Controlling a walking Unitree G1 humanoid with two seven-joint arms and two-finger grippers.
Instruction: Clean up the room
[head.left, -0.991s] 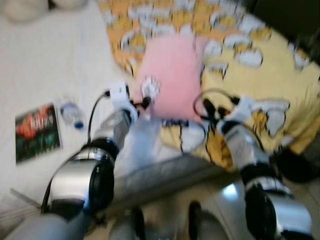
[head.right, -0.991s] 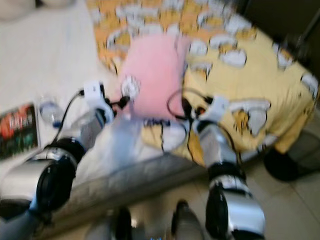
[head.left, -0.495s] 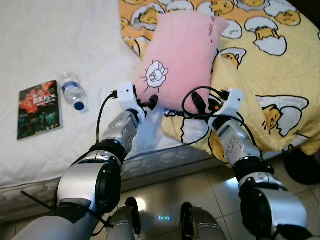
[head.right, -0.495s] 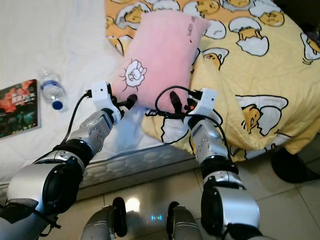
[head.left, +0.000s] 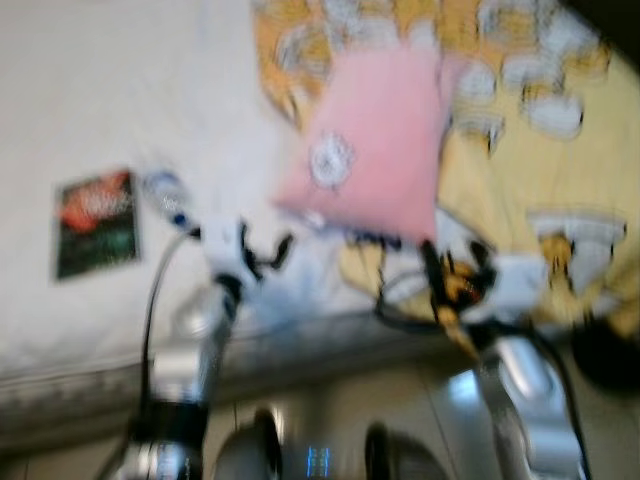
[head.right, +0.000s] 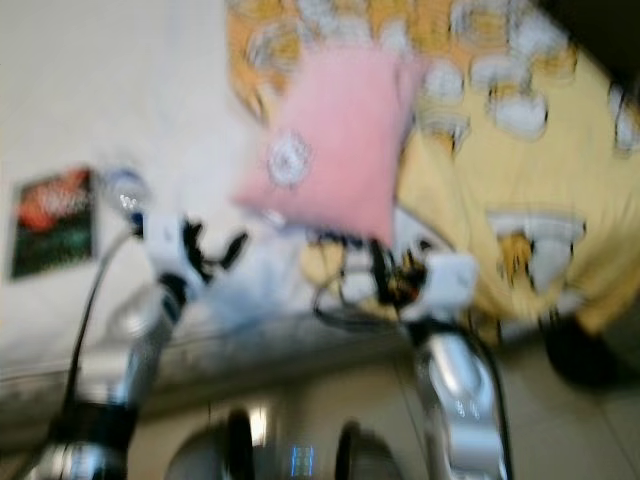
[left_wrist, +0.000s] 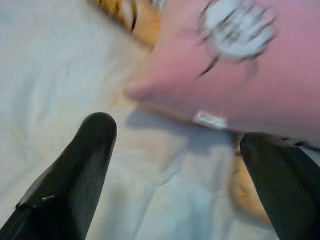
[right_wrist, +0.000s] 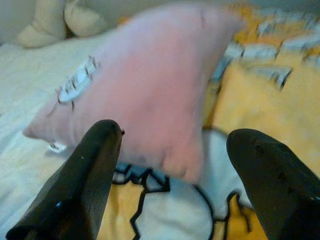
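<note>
Blur smeared both eye views. In the left eye view the pink pillow (head.left: 372, 150) lay on the bed, its far half on the yellow egg-print blanket (head.left: 560, 190) and its near corner out over the white sheet (head.left: 110, 100). My left gripper (head.left: 268, 254) hung just short of the pillow's near left corner, fingers spread and empty, not touching it. My right gripper (head.left: 432, 262) sat below the pillow's near right edge, above the blanket; I could not tell its fingers' spread from this view. Well to the left of the pillow, a book (head.left: 96, 220) with a dark red and green cover lay flat on the sheet, and a water bottle (head.left: 170, 196) lay between the book and the pillow, just beside the book.

The right eye view showed the same layout: pillow (head.right: 330, 150), book (head.right: 55, 220), and both of my silver arms reaching toward the pillow's near edge from the bed's side.

In the left wrist view my two black fingers (left_wrist: 75, 170) stood wide apart with nothing between them but sheet. The pillow's corner (left_wrist: 235, 65), with its white cartoon patch and a small white tag, lay just beyond them.

In the right wrist view my fingers (right_wrist: 80, 185) were likewise wide apart and holding nothing. The pillow (right_wrist: 145, 100) rose between and beyond them, resting on the blanket (right_wrist: 250, 85), with pale cushions (right_wrist: 60, 22) farther behind the pillow.
</note>
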